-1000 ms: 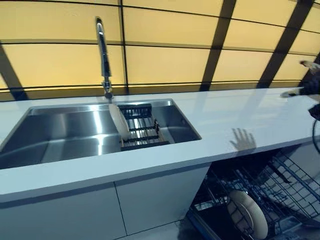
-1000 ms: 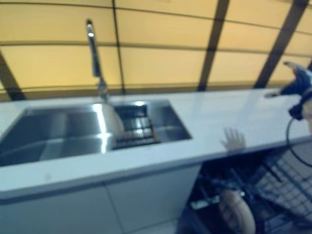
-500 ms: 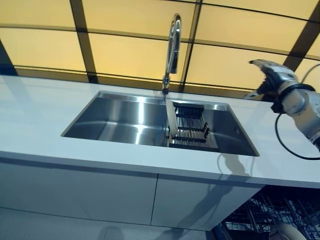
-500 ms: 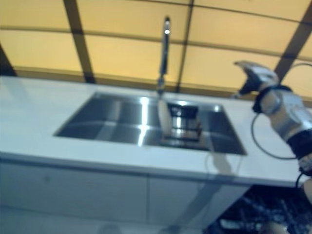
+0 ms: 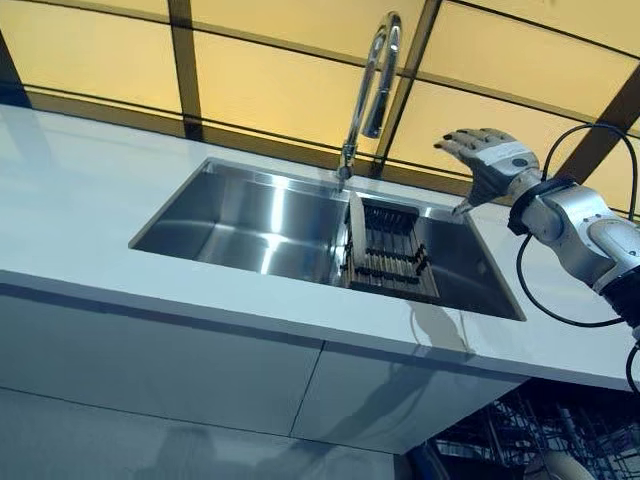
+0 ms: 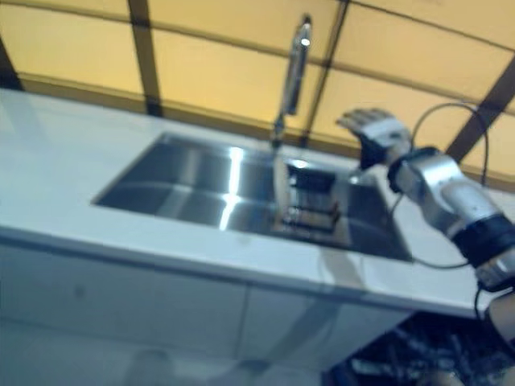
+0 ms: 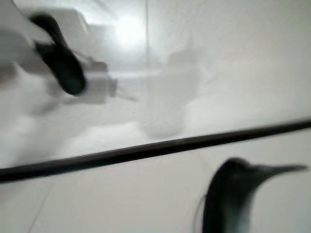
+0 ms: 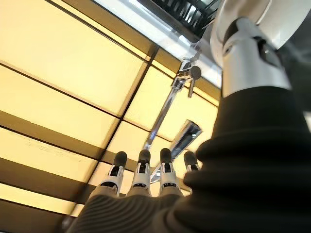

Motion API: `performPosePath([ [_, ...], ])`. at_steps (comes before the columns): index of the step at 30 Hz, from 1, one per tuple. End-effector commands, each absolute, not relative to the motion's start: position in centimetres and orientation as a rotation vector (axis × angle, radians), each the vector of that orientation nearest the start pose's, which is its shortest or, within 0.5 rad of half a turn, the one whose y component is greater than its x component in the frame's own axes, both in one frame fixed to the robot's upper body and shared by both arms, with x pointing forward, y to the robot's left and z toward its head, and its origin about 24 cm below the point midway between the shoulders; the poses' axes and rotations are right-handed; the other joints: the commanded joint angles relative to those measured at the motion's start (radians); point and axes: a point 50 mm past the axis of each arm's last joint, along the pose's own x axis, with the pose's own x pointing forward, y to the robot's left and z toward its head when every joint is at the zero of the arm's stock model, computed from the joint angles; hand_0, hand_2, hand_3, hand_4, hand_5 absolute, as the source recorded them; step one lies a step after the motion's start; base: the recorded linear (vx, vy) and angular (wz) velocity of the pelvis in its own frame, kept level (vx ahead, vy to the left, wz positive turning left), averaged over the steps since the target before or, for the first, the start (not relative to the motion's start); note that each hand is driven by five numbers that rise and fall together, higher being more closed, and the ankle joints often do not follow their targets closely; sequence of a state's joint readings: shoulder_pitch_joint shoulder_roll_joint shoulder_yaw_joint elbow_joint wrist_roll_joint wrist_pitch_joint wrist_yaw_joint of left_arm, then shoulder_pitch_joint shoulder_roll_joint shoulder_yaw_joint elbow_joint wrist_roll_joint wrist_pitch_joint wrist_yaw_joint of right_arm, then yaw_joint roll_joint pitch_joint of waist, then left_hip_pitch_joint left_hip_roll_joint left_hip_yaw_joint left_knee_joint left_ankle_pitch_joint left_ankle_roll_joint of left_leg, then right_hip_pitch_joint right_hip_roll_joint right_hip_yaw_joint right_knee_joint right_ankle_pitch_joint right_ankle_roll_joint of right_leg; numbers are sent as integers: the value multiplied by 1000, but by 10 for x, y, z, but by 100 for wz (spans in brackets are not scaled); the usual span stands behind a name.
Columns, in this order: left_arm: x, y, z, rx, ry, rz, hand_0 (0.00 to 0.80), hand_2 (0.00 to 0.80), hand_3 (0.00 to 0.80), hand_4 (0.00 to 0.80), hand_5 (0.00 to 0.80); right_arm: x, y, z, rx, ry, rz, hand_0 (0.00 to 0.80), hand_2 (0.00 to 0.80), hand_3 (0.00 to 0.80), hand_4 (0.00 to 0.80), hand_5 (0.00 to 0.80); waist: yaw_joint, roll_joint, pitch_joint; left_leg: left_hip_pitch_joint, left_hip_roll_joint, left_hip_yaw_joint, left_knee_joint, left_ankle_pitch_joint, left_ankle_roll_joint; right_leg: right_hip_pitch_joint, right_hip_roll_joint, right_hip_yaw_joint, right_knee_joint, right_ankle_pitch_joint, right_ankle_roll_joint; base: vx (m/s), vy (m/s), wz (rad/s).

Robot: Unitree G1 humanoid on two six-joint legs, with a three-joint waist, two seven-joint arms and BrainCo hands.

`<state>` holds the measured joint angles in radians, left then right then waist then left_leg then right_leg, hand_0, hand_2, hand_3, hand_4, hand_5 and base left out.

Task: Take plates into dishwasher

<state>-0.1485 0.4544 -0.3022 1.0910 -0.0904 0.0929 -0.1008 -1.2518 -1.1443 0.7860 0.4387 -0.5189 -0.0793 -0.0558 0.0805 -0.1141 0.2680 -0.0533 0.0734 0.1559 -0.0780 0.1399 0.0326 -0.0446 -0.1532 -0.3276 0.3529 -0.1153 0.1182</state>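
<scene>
The right hand [image 5: 490,160] is raised above the far right corner of the stainless steel sink [image 5: 240,215], fingers straight and spread, holding nothing. Below and forward of the fingertips, a pale round plate [image 5: 355,235] stands on edge in the black dish rack [image 5: 392,262].

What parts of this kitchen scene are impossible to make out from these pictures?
- Dishwasher rack: cut off by the bottom right corner of the left eye view, so its load cannot be judged.
- Plate in the sink: seen edge-on in the dish rack, its face hidden.
- Left hand: the left wrist view is blurred; only dark shapes show.
- Right hand, raised and open, holds nothing.
</scene>
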Motion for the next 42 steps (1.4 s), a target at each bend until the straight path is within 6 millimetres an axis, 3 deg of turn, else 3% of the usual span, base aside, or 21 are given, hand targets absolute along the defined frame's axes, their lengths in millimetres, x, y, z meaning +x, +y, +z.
performPosePath([
  [1,172,282,-115,500,1058,-124,0,0,0,0,0,332,-252,382,-2022,-620,-346,0,0,0,0,0,-11,2,-2,38,-64,-67,47,-163,11,-57,6,112,-226,156,20,0,-241,128],
  [3,175,279,-115,459,1043,-109,0,0,0,0,0,331,-251,383,-2051,-643,-357,0,0,0,0,0,-9,-9,10,14,-65,-73,55,-156,-6,-54,9,118,-295,190,40,-21,-198,100],
  [8,173,276,-116,426,1025,-115,0,0,0,0,0,333,-250,375,-2082,-633,-318,0,0,0,0,0,-5,-12,9,29,-59,-84,40,-153,-11,-27,22,117,-332,193,38,64,-77,57],
  [18,166,275,-119,452,1036,-155,0,0,0,0,0,337,-243,349,-2052,-640,-204,0,0,0,0,0,1,-23,7,50,-53,-77,30,-161,-12,-6,14,104,-340,192,48,73,-20,-4],
  [34,168,281,-115,457,1028,-154,0,0,0,0,0,342,-239,335,-2107,-627,-147,0,0,0,0,0,13,-33,37,37,-44,-76,21,-152,-16,-22,12,92,-343,202,56,3,-8,1],
  [42,168,278,-116,463,1020,-162,0,0,0,0,0,343,-235,338,-2070,-636,-149,0,0,0,0,0,20,-33,50,31,-44,-83,13,-146,-20,-21,18,88,-355,201,49,3,-3,1],
])
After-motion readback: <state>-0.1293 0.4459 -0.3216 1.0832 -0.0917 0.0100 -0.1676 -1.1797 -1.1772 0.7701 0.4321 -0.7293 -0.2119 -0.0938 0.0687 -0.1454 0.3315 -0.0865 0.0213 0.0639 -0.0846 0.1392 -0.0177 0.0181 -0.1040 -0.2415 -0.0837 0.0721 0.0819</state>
